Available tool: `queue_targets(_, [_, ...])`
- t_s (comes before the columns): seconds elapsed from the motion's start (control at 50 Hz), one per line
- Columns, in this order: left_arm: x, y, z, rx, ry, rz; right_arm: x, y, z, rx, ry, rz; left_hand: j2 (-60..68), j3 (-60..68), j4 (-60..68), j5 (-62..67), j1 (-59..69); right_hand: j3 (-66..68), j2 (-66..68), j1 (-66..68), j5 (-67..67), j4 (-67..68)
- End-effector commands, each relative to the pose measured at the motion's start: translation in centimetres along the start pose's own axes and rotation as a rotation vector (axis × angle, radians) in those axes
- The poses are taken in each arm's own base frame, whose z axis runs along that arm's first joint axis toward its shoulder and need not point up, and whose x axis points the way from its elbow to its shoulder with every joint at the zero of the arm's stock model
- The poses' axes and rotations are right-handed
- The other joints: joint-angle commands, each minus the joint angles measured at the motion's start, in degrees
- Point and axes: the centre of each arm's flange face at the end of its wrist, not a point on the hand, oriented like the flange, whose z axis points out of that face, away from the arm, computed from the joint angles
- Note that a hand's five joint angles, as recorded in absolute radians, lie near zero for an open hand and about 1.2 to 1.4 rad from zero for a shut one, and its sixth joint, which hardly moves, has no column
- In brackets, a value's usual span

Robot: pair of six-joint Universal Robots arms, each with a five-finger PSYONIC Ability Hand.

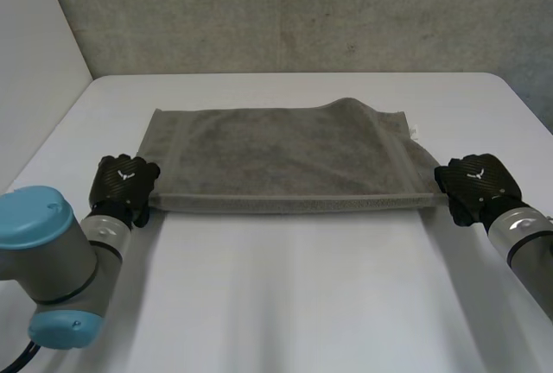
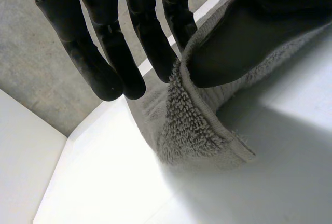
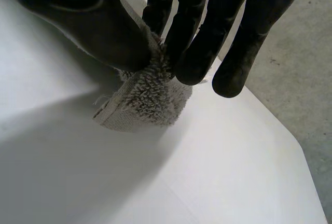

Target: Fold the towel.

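Towel lies flat across the middle of the tabletop, its long edge toward me and its far right corner slightly humped. I have my left hand at the near left corner, thumb and fingers pinching the cloth. My right hand is at the near right corner, thumb and fingers pinched on the cloth there too. The near edge runs straight between both hands.
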Motion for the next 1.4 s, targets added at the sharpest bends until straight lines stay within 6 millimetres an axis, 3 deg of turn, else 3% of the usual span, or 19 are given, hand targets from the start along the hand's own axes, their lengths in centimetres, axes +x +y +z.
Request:
queue_targets(0.02, [-2.0,-3.2,-2.1,0.029,-0.02,0.0,1.2,-2.6,-1.1,0.065,0.038,-0.017,-7.0,-8.4,-7.3,-15.1,-3.4,3.3,4.4,3.1,1.6,3.0])
queue_targets(0.08, [-2.9,-4.7,-2.7,0.074,-0.045,-0.008,2.3,-4.9,-2.1,0.104,0.063,-0.03,-7.0,-8.4,-7.3,-15.1,-3.4,3.3,4.4,3.1,1.6,3.0])
queue_targets(0.12, [-4.4,-7.6,-4.0,0.166,-0.094,-0.024,3.5,-7.3,-3.4,0.133,0.075,-0.039,-7.0,-8.4,-7.3,-15.1,-3.4,3.3,4.4,3.1,1.6,3.0])
queue_targets(0.22, [-5.9,-10.7,-6.2,0.253,-0.129,-0.049,4.8,-10.2,-5.2,0.143,0.053,-0.044,-7.0,-8.4,-7.3,-15.1,-3.4,3.3,4.4,3.1,1.6,3.0])
queue_targets(0.34, [-6.0,-11.2,-8.6,0.213,-0.091,-0.047,5.2,-11.7,-7.1,0.074,-0.029,-0.03,-7.0,-8.4,-7.3,-15.1,-3.4,3.3,4.4,3.1,1.6,3.0])
queue_targets(0.52, [-4.8,-9.9,-8.5,0.169,-0.009,-0.038,4.6,-11.0,-7.1,0.021,-0.096,-0.142,-7.0,-8.4,-7.3,-15.1,-3.4,3.3,4.4,3.1,1.6,3.0])
queue_targets(0.6, [-2.9,-7.3,-6.1,0.08,0.088,-0.028,4.0,-8.9,-4.2,-0.045,-0.153,-0.164,-7.0,-8.4,-7.3,-15.1,-3.4,3.3,4.4,3.1,1.6,3.0])
queue_targets(0.72, [-1.9,-5.7,-2.6,0.025,0.12,-0.027,4.0,-7.1,-0.5,-0.097,-0.18,-0.147,-7.0,-8.4,-7.3,-15.1,-3.4,3.3,4.4,3.1,1.6,3.0])
queue_targets(0.76, [-1.4,-5.0,0.2,0.011,0.122,-0.027,3.5,-6.4,2.1,-0.111,-0.185,-0.149,-7.0,-8.4,-7.3,-15.1,-3.4,3.3,4.4,3.1,1.6,3.0])
queue_targets(0.78, [-1.4,-5.0,0.3,0.011,0.122,-0.027,3.5,-6.4,2.1,-0.111,-0.185,-0.149,-7.0,-8.4,-7.3,-15.1,-3.4,3.3,4.4,3.1,1.6,3.0])
queue_targets(0.88, [-0.7,-4.6,6.1,0.046,0.106,-0.029,2.0,-6.8,6.2,-0.079,-0.159,-0.167,-7.0,-8.4,-7.3,-15.1,-3.4,3.3,4.4,3.1,1.6,3.0])
queue_targets(1.04, [-0.2,-4.5,12.4,0.131,0.064,-0.028,1.6,-7.3,13.3,0.061,-0.024,-0.181,-7.0,-8.4,-7.3,-15.1,-3.4,3.3,4.4,3.1,1.6,3.0])
queue_targets(1.24, [0.5,-3.0,16.5,0.17,0.005,-0.028,0.1,-6.8,17.0,0.131,0.045,-0.21,-7.0,-8.4,-7.3,-15.1,-3.4,3.3,4.4,3.1,1.6,3.0])
queue_targets(1.28, [0.7,-2.7,16.6,0.167,0.01,-0.029,0.0,-6.6,17.3,0.131,0.048,-0.21,-7.0,-8.4,-7.3,-15.1,-3.4,0.7,1.8,0.5,-1.0,0.4])
queue_targets(1.3, [0.8,-2.5,16.6,0.165,0.011,-0.029,-0.3,-6.3,17.5,0.128,0.05,-0.21,-7.0,-8.4,-7.3,-15.1,-3.4,-39.9,-38.9,-40.1,-41.7,-40.2])
queue_targets(1.32, [0.8,-2.5,16.6,0.165,0.011,-0.029,-0.3,-6.3,17.5,0.128,0.05,-0.21,-7.0,-8.4,-7.3,-15.1,-3.4,-40.4,-39.3,-40.5,-42.1,-40.6])
queue_targets(1.34, [0.9,-2.4,16.6,0.16,0.016,-0.032,-0.4,-5.9,17.6,0.114,0.056,-0.209,-22.9,-24.3,-23.3,-31.1,-19.4,-66.7,-65.6,-66.9,-68.4,-67.0])
queue_targets(1.36, [0.9,-2.2,16.4,0.149,0.018,-0.032,-0.6,-5.8,17.6,0.103,0.064,-0.207,-67.1,-68.5,-67.4,-75.2,-63.5,-66.7,-65.6,-66.9,-68.4,-67.0])
queue_targets(1.4, [0.9,-2.1,16.2,0.137,0.021,-0.034,-0.6,-5.8,17.5,0.091,0.076,-0.203,-73.7,-75.1,-74.0,-81.8,-70.1,-66.7,-65.6,-66.9,-68.4,-67.0])
